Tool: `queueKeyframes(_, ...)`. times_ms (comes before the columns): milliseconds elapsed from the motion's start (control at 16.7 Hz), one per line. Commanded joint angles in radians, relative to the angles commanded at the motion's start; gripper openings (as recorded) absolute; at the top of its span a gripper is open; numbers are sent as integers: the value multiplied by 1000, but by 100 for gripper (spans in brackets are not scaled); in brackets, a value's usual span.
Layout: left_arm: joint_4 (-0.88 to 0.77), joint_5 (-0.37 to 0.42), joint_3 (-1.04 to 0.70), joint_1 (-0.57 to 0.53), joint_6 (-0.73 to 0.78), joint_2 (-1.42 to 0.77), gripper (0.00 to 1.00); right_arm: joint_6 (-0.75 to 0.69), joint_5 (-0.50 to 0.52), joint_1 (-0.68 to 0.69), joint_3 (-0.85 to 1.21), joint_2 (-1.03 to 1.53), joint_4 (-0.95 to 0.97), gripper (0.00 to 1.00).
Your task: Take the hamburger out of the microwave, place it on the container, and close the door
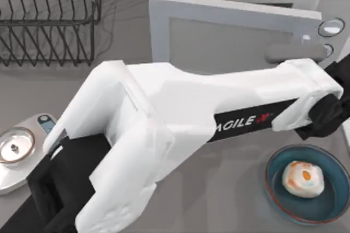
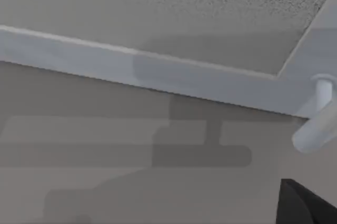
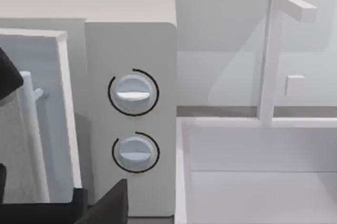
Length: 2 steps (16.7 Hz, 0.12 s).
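One hamburger (image 1: pixel 303 179) lies inside the blue container (image 1: pixel 279 194) on the counter (image 1: pixel 219 189) at the right. My left arm reaches across to the microwave (image 1: pixel 328 11); its hand (image 1: pixel 328 114) is beside the door (image 1: pixel 229 36) near the handle (image 2: pixel 316 129), grip impossible to tell.

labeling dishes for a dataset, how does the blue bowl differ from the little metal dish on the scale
The blue bowl is wider and dark blue with a thin reddish rim; the metal dish is smaller and silvery. The bowl sits on the table at the right and holds the hamburger; the dish sits on a scale at the left. Both are round and shallow.
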<state>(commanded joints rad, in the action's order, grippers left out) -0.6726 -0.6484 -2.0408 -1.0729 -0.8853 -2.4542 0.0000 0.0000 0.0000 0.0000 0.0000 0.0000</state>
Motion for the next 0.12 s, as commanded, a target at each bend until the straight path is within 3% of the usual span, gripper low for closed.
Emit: queueKeyframes(120,7,10,-24,22,23,-20,0,0,0,0,0,0,0,100)
